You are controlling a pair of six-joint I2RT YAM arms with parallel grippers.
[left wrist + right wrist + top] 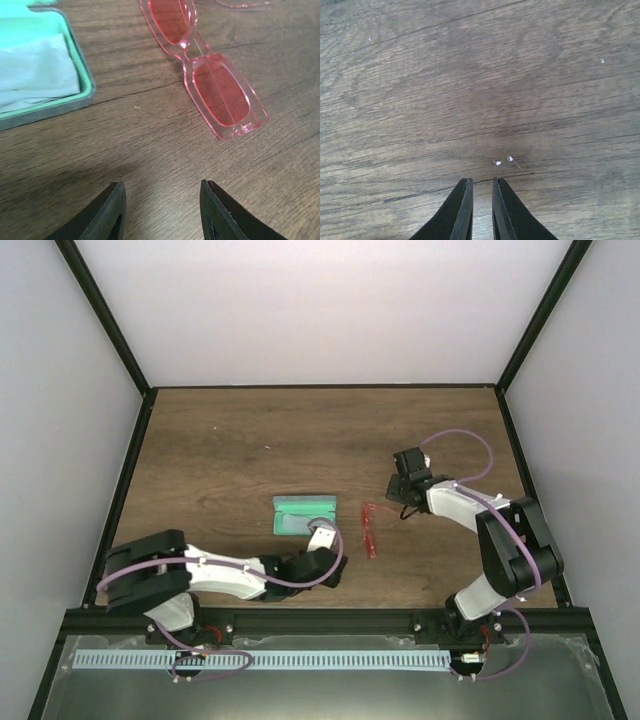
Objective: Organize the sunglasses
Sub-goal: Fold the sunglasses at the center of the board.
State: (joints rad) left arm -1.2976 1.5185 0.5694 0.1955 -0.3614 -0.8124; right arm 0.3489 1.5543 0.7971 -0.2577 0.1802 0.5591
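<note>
1. the sunglasses lie flat on the table, just right of the case and outside it, between the two grippers.
2. the case is open, green inside, with a pale cloth lying in it.
3. the left gripper sits low over the wood at the case's near right corner; in its wrist view the red lenses are ahead and to the right, and the case rim is to the left.
4. the left gripper's fingers are partly spread, with only bare wood between them, touching neither glasses nor case.
5. the right gripper hangs just right of the glasses' far end.
6. in its wrist view the right fingers are almost pressed together, a thin slit apart, pinching nothing; only wood grain and a few white specks show.
</note>
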